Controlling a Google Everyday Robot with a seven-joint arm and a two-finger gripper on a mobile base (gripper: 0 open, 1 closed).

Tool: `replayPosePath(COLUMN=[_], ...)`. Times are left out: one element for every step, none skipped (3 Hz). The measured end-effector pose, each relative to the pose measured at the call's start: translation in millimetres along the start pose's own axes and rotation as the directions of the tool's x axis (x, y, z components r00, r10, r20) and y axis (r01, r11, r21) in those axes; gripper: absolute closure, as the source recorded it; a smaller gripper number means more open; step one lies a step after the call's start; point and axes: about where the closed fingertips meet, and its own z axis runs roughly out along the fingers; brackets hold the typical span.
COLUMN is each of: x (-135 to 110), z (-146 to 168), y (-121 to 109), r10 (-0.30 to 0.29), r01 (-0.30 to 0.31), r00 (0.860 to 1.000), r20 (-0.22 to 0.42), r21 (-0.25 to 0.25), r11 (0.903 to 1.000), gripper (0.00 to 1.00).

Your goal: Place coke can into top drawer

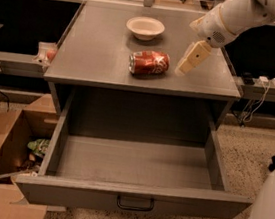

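Observation:
The coke can (pixel 149 63) is red with white lettering and lies on its side on the grey cabinet top (pixel 95 50), near its front edge. The top drawer (pixel 130 201) is pulled wide open below it, grey and shallow with a small dark handle (pixel 135 203) on its front panel; nothing lies inside it. My gripper (pixel 188 61), with cream-coloured fingers, hangs from the white arm just right of the can, pointing down and left toward it, a short gap away.
A white bowl (pixel 145 28) stands on the cabinet top behind the can. An open brown cardboard box (pixel 1 149) with rubbish sits on the floor left of the drawer. Power strips and cables (pixel 272 81) lie at the right. A white robot part (pixel 270 210) fills the lower right corner.

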Motion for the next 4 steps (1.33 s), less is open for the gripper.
replayPosePath(x=[-6.8, -7.5, -5.5, -5.0], z=[41.8, 78.1, 110.8, 117.3], y=[-10.1, -12.0, -10.2, -10.4], r10=[0.017, 0.040, 0.062, 0.068], r01=[-0.016, -0.036, -0.053, -0.057], r00=[1.000, 0.998, 0.995, 0.994], r20=[0.027, 0.056, 0.081, 0.089], r21=[-0.022, -0.063, -0.111, -0.120], r11=[0.9996, 0.9974, 0.9924, 0.9911], gripper=[0.00, 0.00, 0.27, 0.50])
